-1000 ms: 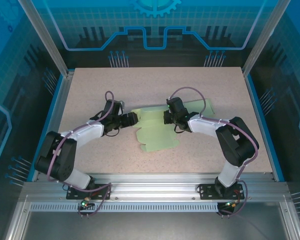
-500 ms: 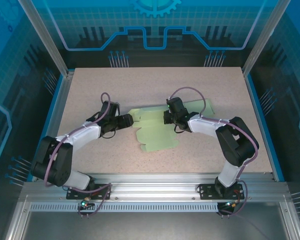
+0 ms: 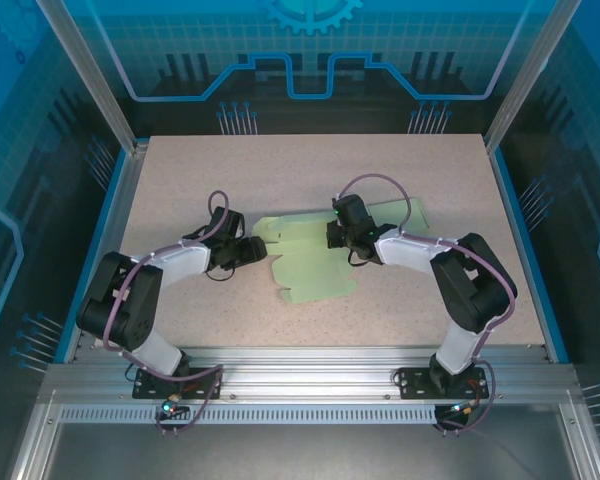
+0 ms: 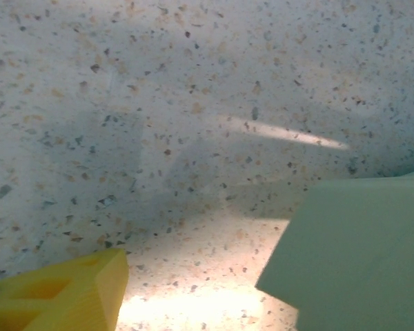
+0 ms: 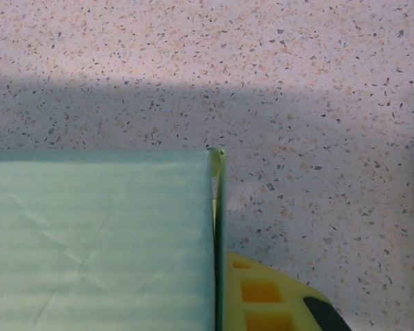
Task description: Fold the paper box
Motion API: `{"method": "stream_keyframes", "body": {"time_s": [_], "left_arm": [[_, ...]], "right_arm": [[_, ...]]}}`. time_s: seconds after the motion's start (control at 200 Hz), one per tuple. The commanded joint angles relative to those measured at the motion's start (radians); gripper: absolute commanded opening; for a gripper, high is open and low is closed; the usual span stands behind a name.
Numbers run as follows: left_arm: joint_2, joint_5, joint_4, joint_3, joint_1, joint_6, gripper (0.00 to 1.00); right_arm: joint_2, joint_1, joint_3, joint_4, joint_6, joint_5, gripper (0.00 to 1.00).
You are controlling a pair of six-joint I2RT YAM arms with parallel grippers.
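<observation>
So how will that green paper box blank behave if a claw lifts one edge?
Probably floppy: the paper box is a thin, creased sheet. Likely light, so it may slide on the smooth table when pushed.

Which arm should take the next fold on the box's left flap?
Left. The left claw sits open and empty at the paper box's left edge. The right claw is shut on the box's middle, so it looks busy holding it.

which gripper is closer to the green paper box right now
Right. The right gripper is on the paper box, a finger against the paper; the left gripper is just beside its left edge.
</observation>
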Motion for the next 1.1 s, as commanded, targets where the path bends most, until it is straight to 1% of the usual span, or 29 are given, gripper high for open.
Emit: {"method": "stream_keyframes", "body": {"time_s": [0.0, 0.11, 0.16, 0.365, 0.52, 0.61, 0.825, 0.93, 1.021, 1.096], "left_arm": [[-0.014, 0.054, 0.029, -0.021, 0.003, -0.035, 0.62], [-0.029, 0.045, 0.031, -0.038, 0.003, -0.035, 0.62], [-0.029, 0.058, 0.049, -0.047, 0.003, -0.038, 0.61], [-0.027, 0.175, 0.234, -0.092, -0.001, -0.097, 0.57], [-0.017, 0.196, 0.325, -0.089, -0.023, -0.129, 0.56], [-0.003, 0.195, 0.348, -0.079, -0.044, -0.135, 0.56], [0.088, 0.176, 0.411, -0.068, -0.068, -0.166, 0.45], [0.126, 0.197, 0.473, -0.082, -0.068, -0.208, 0.38], [0.142, 0.218, 0.525, -0.093, -0.069, -0.237, 0.37], [0.128, 0.214, 0.538, -0.11, -0.068, -0.248, 0.38]], "right_arm": [[0.017, 0.021, 0.009, -0.01, 0.013, -0.003, 0.03], [0.014, 0.021, 0.007, -0.006, 0.013, -0.002, 0.03], [0.014, 0.022, 0.007, -0.006, 0.012, -0.003, 0.04], [0.018, 0.023, 0.008, -0.004, 0.014, -0.004, 0.03], [0.022, 0.026, 0.009, 0.0, 0.014, -0.01, 0.03], [0.021, 0.029, 0.008, 0.0, 0.015, -0.01, 0.03], [0.023, 0.037, 0.008, 0.0, 0.019, -0.01, 0.03], [0.027, 0.039, 0.005, 0.0, 0.022, -0.011, 0.03], [0.031, 0.039, 0.006, -0.001, 0.023, -0.01, 0.03], [0.035, 0.039, 0.006, -0.003, 0.026, -0.005, 0.03]]}}
